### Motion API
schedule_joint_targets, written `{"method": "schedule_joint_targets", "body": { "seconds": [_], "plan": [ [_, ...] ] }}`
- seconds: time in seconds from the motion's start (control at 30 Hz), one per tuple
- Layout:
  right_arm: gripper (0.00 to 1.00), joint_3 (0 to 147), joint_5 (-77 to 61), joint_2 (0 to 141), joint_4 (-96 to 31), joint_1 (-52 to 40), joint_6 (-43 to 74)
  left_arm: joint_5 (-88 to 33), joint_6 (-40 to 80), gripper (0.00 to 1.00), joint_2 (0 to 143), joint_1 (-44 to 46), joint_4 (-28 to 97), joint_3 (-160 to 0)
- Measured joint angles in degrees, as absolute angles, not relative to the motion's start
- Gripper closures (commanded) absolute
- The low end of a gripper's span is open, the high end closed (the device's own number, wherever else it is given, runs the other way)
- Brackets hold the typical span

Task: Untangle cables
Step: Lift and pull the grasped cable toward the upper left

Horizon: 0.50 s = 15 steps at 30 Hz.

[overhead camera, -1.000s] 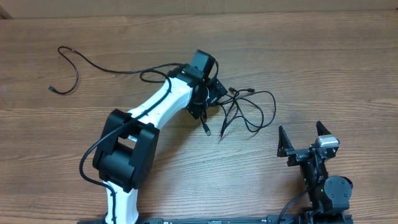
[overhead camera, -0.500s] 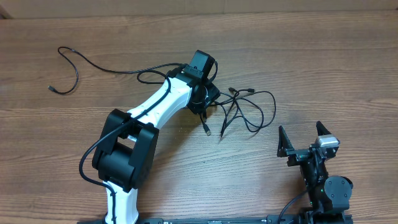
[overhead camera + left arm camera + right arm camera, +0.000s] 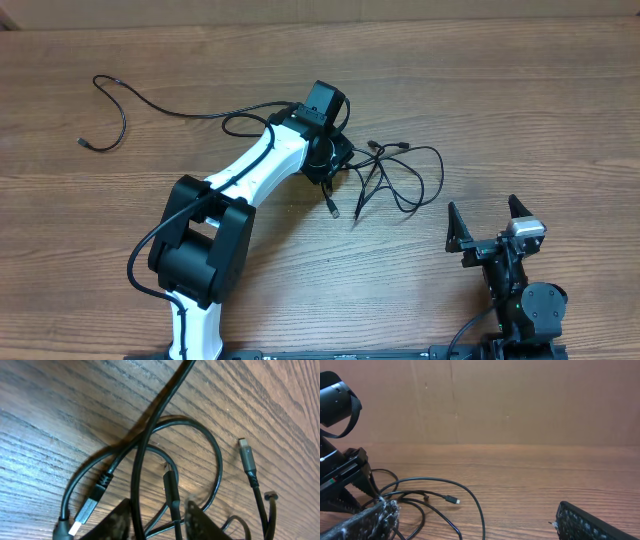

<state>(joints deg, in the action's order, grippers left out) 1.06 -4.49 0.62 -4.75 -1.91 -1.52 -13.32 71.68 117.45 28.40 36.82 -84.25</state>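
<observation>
A tangle of thin black cables (image 3: 395, 175) lies at mid-table. One long cable (image 3: 130, 95) runs off to the far left. My left gripper (image 3: 325, 175) points down at the tangle's left edge. In the left wrist view my left gripper (image 3: 157, 512) is open but narrow, with at least three cable strands (image 3: 172, 492) between its fingers (image 3: 120, 522). A gap still shows beside the right finger. A USB-A plug (image 3: 90, 507) and a small plug (image 3: 245, 455) lie nearby. My right gripper (image 3: 483, 212) stands open and empty near the front right. It (image 3: 477, 525) faces the back wall, with the cables (image 3: 435, 490) off to its left.
The left arm's own thicker black wire (image 3: 150, 250) loops beside its base. A brown cardboard wall (image 3: 495, 400) stands behind the wooden table (image 3: 520, 90).
My left gripper's fingers have drawn in around the cable strands, and the loop by its wrist shifted slightly. The right arm has not moved.
</observation>
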Motion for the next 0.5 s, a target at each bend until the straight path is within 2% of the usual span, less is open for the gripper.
{"method": "schedule_joint_targets", "body": {
  "seconds": [0.07, 0.17, 0.5],
  "plan": [
    [0.00, 1.06, -4.49, 0.62, -4.75, -1.91, -1.50, -13.45, 71.90, 0.75, 117.45, 28.40, 36.82, -84.25],
    [0.00, 1.06, -4.49, 0.62, -4.75, -1.91, -1.48, -13.50, 72.10, 0.96, 117.45, 28.40, 36.82, -84.25],
    [0.00, 1.06, -4.51, 0.62, -4.75, -1.91, -1.50, -13.47, 66.83, 0.96, 117.45, 28.40, 37.50, -85.80]
  ]
}}
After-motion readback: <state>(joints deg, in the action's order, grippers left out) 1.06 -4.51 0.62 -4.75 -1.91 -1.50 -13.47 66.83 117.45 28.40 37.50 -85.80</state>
